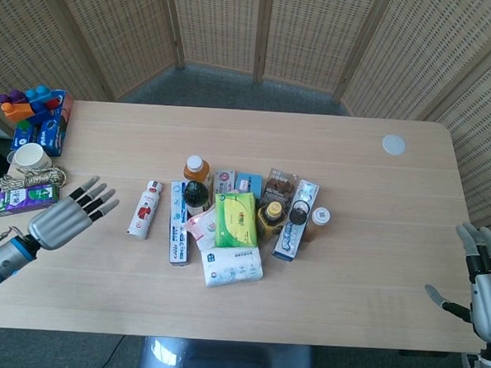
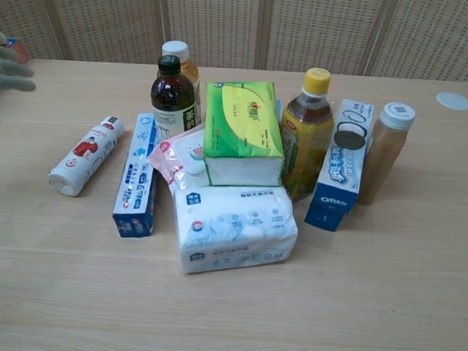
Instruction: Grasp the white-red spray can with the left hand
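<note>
The white-red spray can (image 1: 145, 208) (image 2: 85, 155) lies on its side on the table, left of the cluster of groceries. My left hand (image 1: 67, 217) hovers over the table a short way left of the can, fingers spread and pointing toward it, holding nothing. Only its fingertips (image 2: 4, 67) show at the left edge of the chest view. My right hand (image 1: 481, 281) stays open at the table's right front edge, far from the can.
Right of the can lie a blue toothpaste box (image 1: 177, 232), a dark bottle (image 1: 197, 195), a green tissue pack (image 1: 236, 219), a white wipes pack (image 1: 232, 266) and an Oreo box (image 1: 295, 220). A cup (image 1: 29, 157), rope and boxes sit at the far left edge.
</note>
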Robot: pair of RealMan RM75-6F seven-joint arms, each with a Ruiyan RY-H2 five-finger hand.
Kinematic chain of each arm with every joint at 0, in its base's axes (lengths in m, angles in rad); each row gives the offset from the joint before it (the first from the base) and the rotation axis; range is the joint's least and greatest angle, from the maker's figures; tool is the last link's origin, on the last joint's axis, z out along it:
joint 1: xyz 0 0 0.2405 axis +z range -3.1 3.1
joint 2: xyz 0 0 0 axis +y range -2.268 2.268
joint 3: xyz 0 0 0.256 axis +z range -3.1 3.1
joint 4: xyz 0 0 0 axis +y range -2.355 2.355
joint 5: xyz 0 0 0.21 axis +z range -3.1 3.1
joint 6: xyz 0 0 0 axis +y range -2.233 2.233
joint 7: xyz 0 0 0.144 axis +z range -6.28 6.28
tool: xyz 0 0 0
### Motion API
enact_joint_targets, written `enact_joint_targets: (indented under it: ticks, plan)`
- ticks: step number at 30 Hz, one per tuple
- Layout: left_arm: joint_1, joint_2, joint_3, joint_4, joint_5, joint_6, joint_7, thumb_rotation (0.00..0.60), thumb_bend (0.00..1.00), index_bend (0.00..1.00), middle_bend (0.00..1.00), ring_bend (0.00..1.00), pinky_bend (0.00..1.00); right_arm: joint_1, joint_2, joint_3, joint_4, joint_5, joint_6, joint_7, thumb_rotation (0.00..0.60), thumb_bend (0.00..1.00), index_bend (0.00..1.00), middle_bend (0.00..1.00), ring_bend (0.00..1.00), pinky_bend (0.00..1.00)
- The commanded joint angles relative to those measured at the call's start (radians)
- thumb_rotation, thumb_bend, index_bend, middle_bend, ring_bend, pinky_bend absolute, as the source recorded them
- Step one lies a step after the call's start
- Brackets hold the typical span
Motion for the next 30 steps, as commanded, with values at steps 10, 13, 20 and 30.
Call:
enact_joint_targets:
  ticks: [10,13,20,30]
  plan:
    - [-0.152,-0.210,0.043,0.194,0.007,-0.168,0.030,0.600,0.00,0.00,0.00,0.00,0.00,-0.004,0.011,0.004,0.003,0.007,0.007,0.028,0.600,0.00,0.00,0.00,0.00,0.00]
    - [-0.175,-0.240,0.040,0.205,-0.005,-0.185,0.042,0.600,0.00,0.00,0.00,0.00,0.00,-0.006,0.014,0.006,0.004,0.011,0.007,0.035,0.600,0.00,0.00,0.00,0.00,0.00]
    - [-0.216,-0.293,0.038,0.223,-0.041,-0.238,0.090,0.600,0.00,0.00,0.00,0.00,0.00,-0.009,0.021,0.005,0.007,0.011,0.010,0.056,0.600,0.00,0.00,0.00,0.00,0.00]
    - [-0.239,-0.358,0.050,0.259,-0.093,-0.294,0.150,0.600,0.00,0.00,0.00,0.00,0.00,-0.011,0.028,0.006,0.010,0.013,0.011,0.074,0.600,0.00,0.00,0.00,0.00,0.00]
